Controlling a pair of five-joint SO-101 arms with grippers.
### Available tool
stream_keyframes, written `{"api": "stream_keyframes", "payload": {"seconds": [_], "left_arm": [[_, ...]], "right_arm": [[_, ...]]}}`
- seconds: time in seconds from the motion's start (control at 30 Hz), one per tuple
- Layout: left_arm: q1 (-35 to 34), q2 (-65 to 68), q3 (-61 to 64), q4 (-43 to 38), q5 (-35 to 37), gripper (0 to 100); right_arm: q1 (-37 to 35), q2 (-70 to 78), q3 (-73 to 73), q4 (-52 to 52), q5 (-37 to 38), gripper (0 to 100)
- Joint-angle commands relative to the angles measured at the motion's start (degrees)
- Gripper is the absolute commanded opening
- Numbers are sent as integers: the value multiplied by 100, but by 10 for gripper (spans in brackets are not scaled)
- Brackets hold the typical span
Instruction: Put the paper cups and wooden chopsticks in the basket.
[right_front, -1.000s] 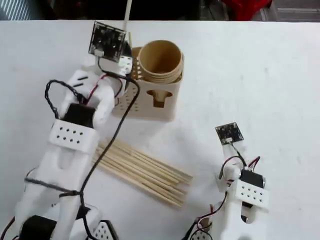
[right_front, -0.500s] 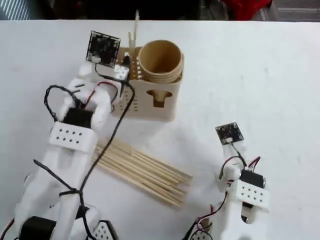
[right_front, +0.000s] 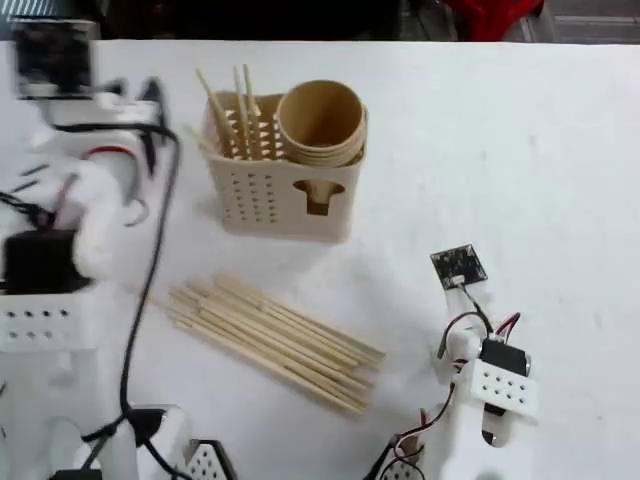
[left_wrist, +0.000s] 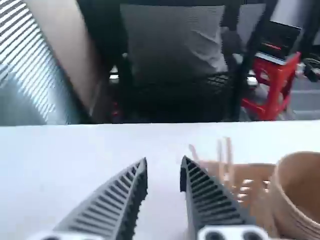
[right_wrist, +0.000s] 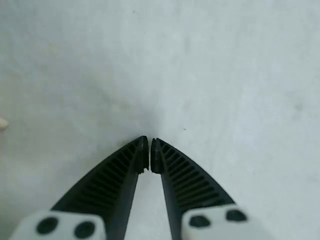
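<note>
1. The left gripper (left_wrist: 163, 167) has its ribbed dark jaws a little apart with nothing between them. It hangs off to one side of the cream perforated plastic basket (right_front: 268, 195).
2. The right gripper (right_wrist: 149, 143) has its tips pressed together on nothing, over the bare white table (right_front: 520, 150).
3. The basket holds stacked brown paper cups (right_front: 322, 125) and a few upright wooden chopsticks (right_front: 236, 115).
4. A loose bundle of wooden chopsticks (right_front: 280, 340) lies on the table near the basket, between the two arms.

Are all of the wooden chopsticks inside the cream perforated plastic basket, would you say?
No, a bundle of wooden chopsticks lies on the white table outside the cream perforated basket, which holds only a few.
</note>
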Motion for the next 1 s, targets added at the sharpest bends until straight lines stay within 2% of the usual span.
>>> {"api": "stream_keyframes", "payload": {"seconds": [0.0, 0.1, 0.2, 0.33, 0.43, 0.57, 0.63, 0.73, 0.97], "left_arm": [[-1473, 892, -686, 712, 149, 120], [-1965, 1982, -730, 1020, 176, 120], [-2026, 3108, -686, 1108, 264, 124], [-1974, 4374, -738, 1125, 1143, 121], [-1815, 4875, -738, 941, 1125, 120], [-1798, 5226, -686, 536, 1310, 120], [-1815, 5367, -686, 466, 1389, 120], [-1824, 5534, -686, 281, 1389, 120], [-1824, 5587, -686, 255, 1389, 120]], "right_arm": [[57, -136, -44, -497, 9, 28], [-66, -136, -158, -892, 44, 28], [-673, -92, -712, -549, 44, 28], [-2026, -75, -1960, 716, 44, 29], [-3275, -75, -2743, 1490, 18, 82], [-4927, -66, -2980, 1684, 44, 199], [-5473, -40, -2971, 1552, 44, 219], [-5807, 462, -3007, 1253, 26, 219], [-5833, 3064, -3710, 242, 9, 221]]}}
